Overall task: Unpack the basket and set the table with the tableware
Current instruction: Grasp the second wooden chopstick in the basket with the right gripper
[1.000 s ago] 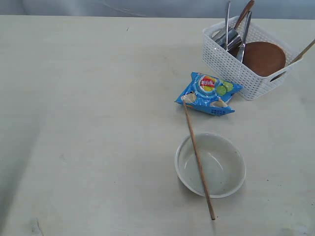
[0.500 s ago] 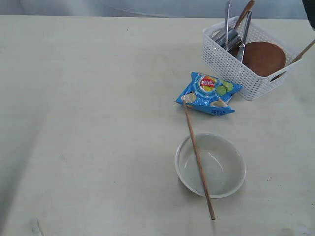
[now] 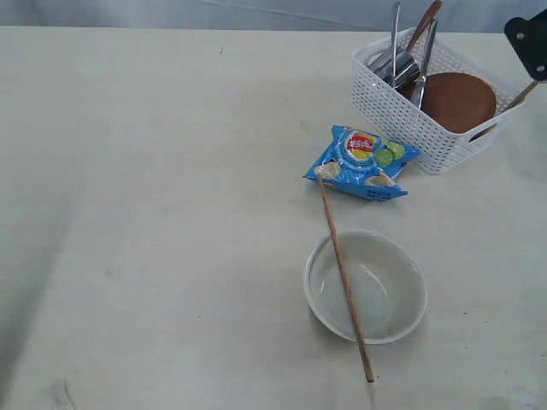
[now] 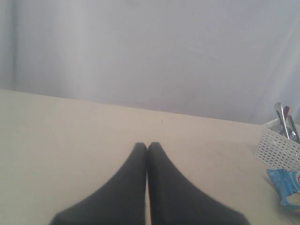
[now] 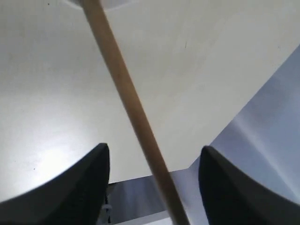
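**Right tool open around a chopstick at the basket; left tool closed and empty**

The white basket [image 3: 389, 111] stands on the bench [image 3: 171, 213] at the upper right of the exterior view. Inside it lie the reddish-brown plate [image 3: 457, 101] and a steel cup [image 3: 400, 67]. Steel cutlery handles [image 3: 395, 30] and a dark red spoon handle [image 3: 425, 24] stick up beside them. A wooden chopstick [image 3: 528, 90] pokes out over the basket's right rim.

A dark part of the right arm [image 3: 530, 43] shows at the picture's edge, just above that chopstick. In the right wrist view the right tool [image 5: 154, 149] has its fingers wide apart. The chopstick runs between them and touches neither, so the tool holds nothing.

The white bowl [image 3: 389, 295] sits on the bench, out of the basket and well apart from it. A second chopstick [image 3: 344, 278] lies across the bowl, with its far end at the blue snack bag [image 3: 363, 162]. The bag lies between bowl and basket, just beside the basket.

The left tool [image 4: 147, 146] has its fingers pressed together with nothing between them. It hangs over bare bench, well apart from the basket.
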